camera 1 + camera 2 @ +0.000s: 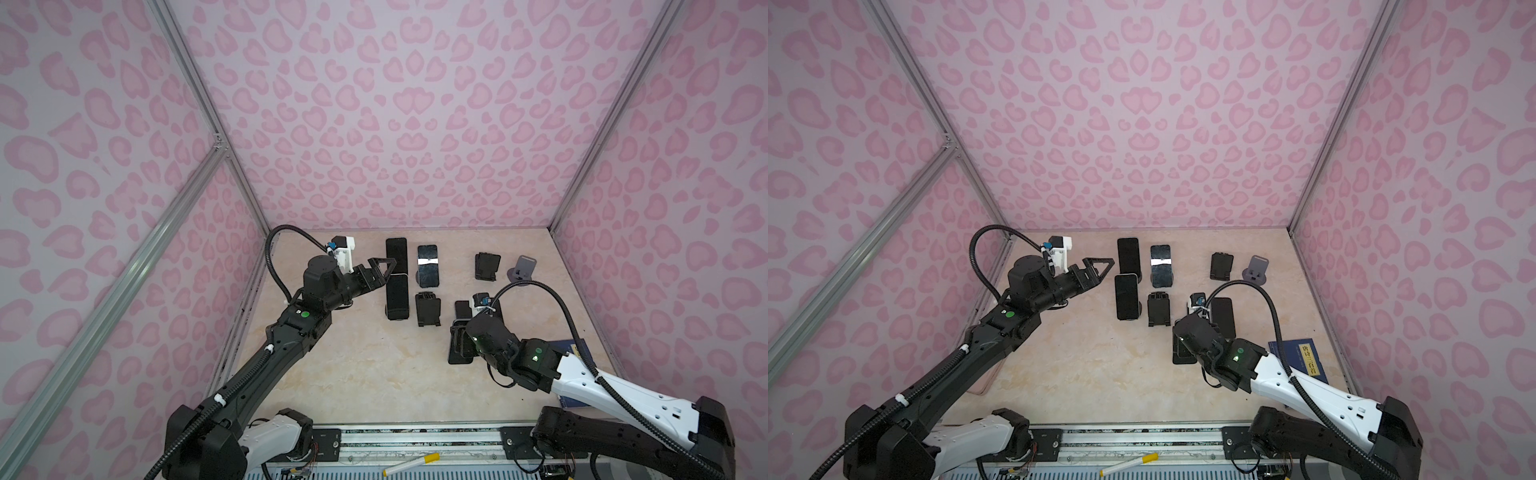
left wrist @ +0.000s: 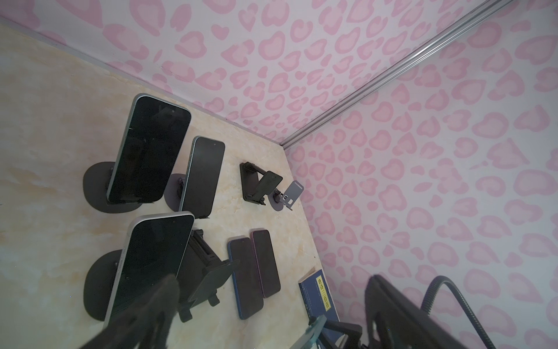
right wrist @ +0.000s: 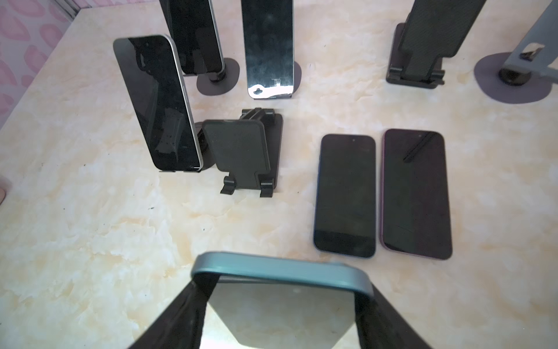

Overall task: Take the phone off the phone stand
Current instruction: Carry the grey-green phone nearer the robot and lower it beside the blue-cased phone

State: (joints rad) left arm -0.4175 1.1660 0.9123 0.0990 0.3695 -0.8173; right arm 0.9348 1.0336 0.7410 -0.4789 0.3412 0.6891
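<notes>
My right gripper (image 3: 283, 291) is shut on the top edge of a teal-rimmed phone (image 3: 280, 269), one finger on each side. In both top views this gripper (image 1: 460, 337) holds the phone over the table at the front right. My left gripper (image 1: 388, 270) is open and holds nothing. It hovers next to the top of a white-rimmed phone (image 1: 397, 296) that leans on a round-based stand. The left wrist view shows both open fingers (image 2: 163, 290) and that white-rimmed phone (image 2: 151, 260).
Two more phones (image 1: 396, 254) (image 1: 428, 266) lean on stands at the back. Empty black stands (image 1: 428, 309) (image 1: 487, 266) and a grey stand (image 1: 524, 268) are nearby. Two phones (image 3: 345, 193) (image 3: 416, 193) lie flat, a blue book (image 1: 1304, 359) lies at the right, and a pen (image 1: 411, 463) lies on the front rail.
</notes>
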